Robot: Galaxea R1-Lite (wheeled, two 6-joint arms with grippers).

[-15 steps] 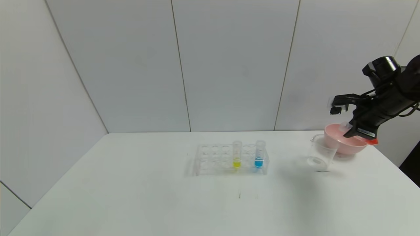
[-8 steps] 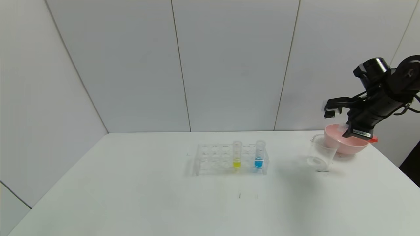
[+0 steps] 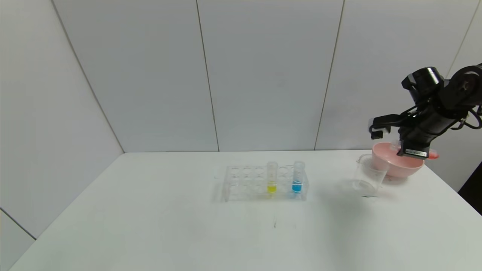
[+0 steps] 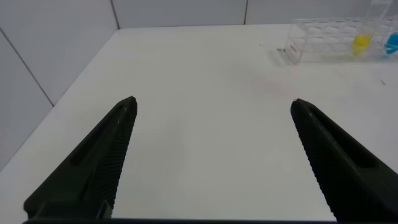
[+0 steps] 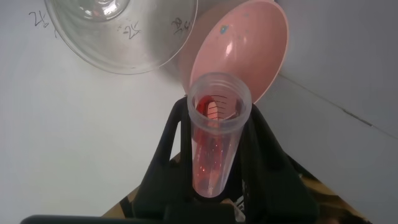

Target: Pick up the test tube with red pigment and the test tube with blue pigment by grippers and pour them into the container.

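My right gripper (image 3: 403,146) is shut on the test tube with red pigment (image 5: 217,134) and holds it tilted nearly level above the pink bowl, its open mouth (image 3: 395,144) facing the clear beaker (image 3: 369,175). Red liquid lies along the tube's inside. In the right wrist view the beaker (image 5: 118,37) is beyond the tube's mouth and to one side. The test tube with blue pigment (image 3: 298,177) stands upright at the right end of the rack. My left gripper (image 4: 212,101) is open and empty over bare table, out of the head view.
A clear tube rack (image 3: 244,182) sits mid-table and also holds a tube with yellow liquid (image 3: 272,177). The pink bowl (image 3: 395,167) stands right behind the beaker at the table's far right, near the wall. The white table (image 3: 188,233) is open in front.
My right gripper has shifted a little left over the bowl and has turned, bringing the red tube closer to level. Rack, beaker and bowl have not moved.
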